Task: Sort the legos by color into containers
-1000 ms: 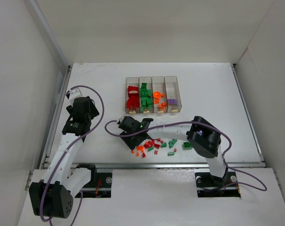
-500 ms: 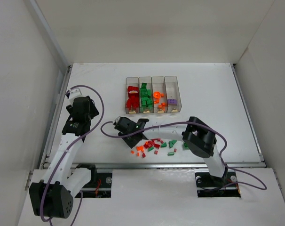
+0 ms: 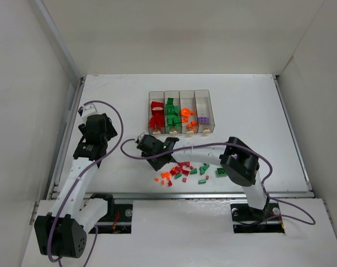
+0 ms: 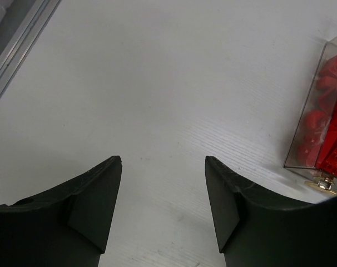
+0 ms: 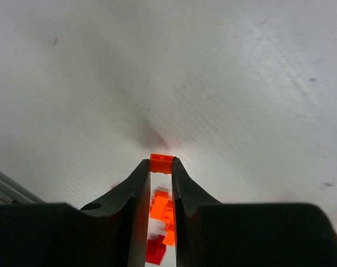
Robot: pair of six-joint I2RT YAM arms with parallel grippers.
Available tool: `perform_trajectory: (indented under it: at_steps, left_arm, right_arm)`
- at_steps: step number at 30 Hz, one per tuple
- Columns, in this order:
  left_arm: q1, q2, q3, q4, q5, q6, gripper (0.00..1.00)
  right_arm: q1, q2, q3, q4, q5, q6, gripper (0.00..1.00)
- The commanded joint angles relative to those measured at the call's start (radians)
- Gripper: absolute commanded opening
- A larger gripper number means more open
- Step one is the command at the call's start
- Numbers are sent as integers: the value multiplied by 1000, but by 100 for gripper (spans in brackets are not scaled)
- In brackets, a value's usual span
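Pinching a small bright orange plastic brick (image 5: 160, 163) at the very tips of its black fingers, the right gripper (image 3: 154, 151) is hanging on the near side of the row of four clear plastic rectangular bins (image 3: 202, 100), a little left of the red-filled end. Its jaws are standing nearly together, with only the brick's width between them. The brick appears to be sitting just off the white table (image 3: 241, 100). That fingertip grip is likely serving a carry to the third bin from the left, where orange pieces are already lying. The loose pile of red, green and orange bricks (image 3: 185, 171) is waiting nearer than the bins. The left gripper (image 4: 163, 161) is hovering well left of the bins with its jaws clearly apart and holding nothing, probably parked there so as not to crowd the other arm.
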Motion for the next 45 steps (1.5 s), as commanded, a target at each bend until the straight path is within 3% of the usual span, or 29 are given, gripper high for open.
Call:
perform_trajectory:
  at_steps: [1,7,11,13,15,18,19,22,25,26,27,30,33,40,45]
  left_arm:
    - [-3,-29,2,47,11,9,58]
    - [-3,-19,2,56,124,52,58]
    - [6,-10,12,91,258,140,57]
    - [6,0,12,110,400,191,55]
    - [6,10,12,131,606,310,55]
    - [-5,42,21,131,800,442,58]
    - [-14,54,32,116,901,560,59]
    - [-67,120,94,20,989,740,61]
    - [-149,195,153,-122,999,1031,63]
    - [-172,214,153,-151,990,1102,63]
    - [-193,249,163,-175,973,1210,63]
    - [-270,312,191,-254,959,1329,63]
    - [-325,343,220,-385,1031,1573,64]
    - [-474,392,204,-541,992,1918,65]
    - [-610,392,127,-501,893,1984,64]
  right_arm:
    - [-82,-159,25,43,62,27,0]
    - [-364,-182,140,-15,56,27,0]
    - [-518,-119,209,-24,7,-5,0]
    - [-571,-81,251,-49,7,-22,0]
    - [-593,-24,317,-61,-5,-53,0]
    - [-619,40,384,-73,-5,-79,0]
    - [-619,51,397,-73,-14,-79,0]
    - [-628,70,409,-73,-14,-117,0]
    - [-628,90,420,-64,-14,-126,2]
    - [-628,90,420,-64,-14,-126,15]
    - [-638,100,432,-75,-25,-126,23]
    - [-638,100,432,-75,-46,-149,48]
    - [-638,100,421,-75,-56,-159,61]
    - [-638,38,388,-66,-65,-180,62]
    - [-638,-67,252,-8,-88,-168,62]
